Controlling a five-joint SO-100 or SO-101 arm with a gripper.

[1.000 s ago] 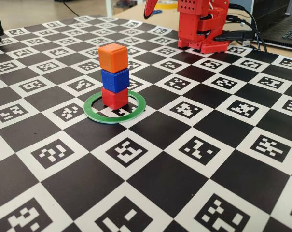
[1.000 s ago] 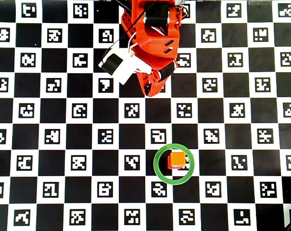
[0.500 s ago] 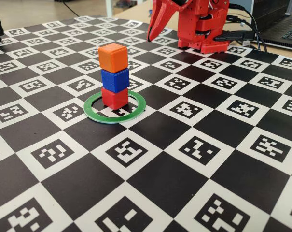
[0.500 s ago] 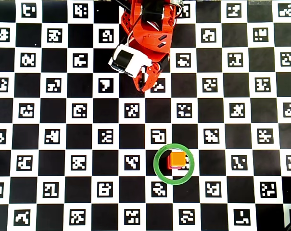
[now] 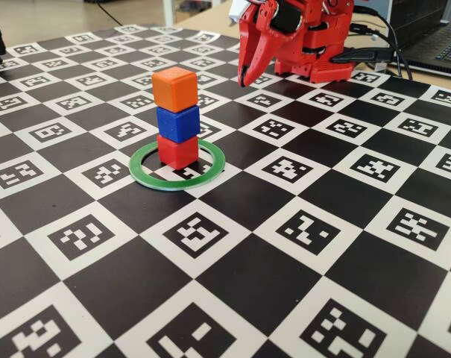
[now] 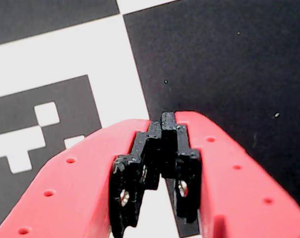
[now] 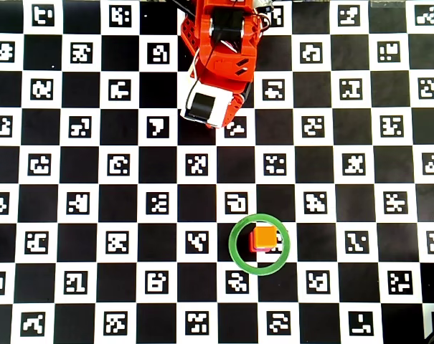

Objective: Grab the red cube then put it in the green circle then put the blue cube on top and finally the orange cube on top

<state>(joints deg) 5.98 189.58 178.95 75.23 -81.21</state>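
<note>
- Fixed view: the red cube (image 5: pixel 177 151) stands inside the green circle (image 5: pixel 177 165) on the checkered marker board (image 5: pixel 300 224). The blue cube (image 5: pixel 178 123) sits on the red cube, and the orange cube (image 5: pixel 174 88) sits on the blue cube. The stack is upright, with each cube turned slightly against the one below.
- Fixed view: the gripper (image 5: pixel 247 74) hangs tip-down at the far side of the board, just in front of the arm base (image 5: pixel 314 52). It is well apart from the stack, behind it and to its right, and it carries nothing.
- Wrist view: the gripper (image 6: pixel 162 121) has its two red fingers (image 6: pixel 80 193) brought together at the tips, the black pads meeting, with nothing between them. Only board squares lie below.
- Overhead view: the orange cube (image 7: pixel 265 237) tops the stack inside the green circle (image 7: pixel 235 244); a sliver of the red cube (image 7: pixel 252 246) shows at its left edge. The gripper (image 7: pixel 218 123) lies under the folded arm, well above the ring in the picture.
</note>
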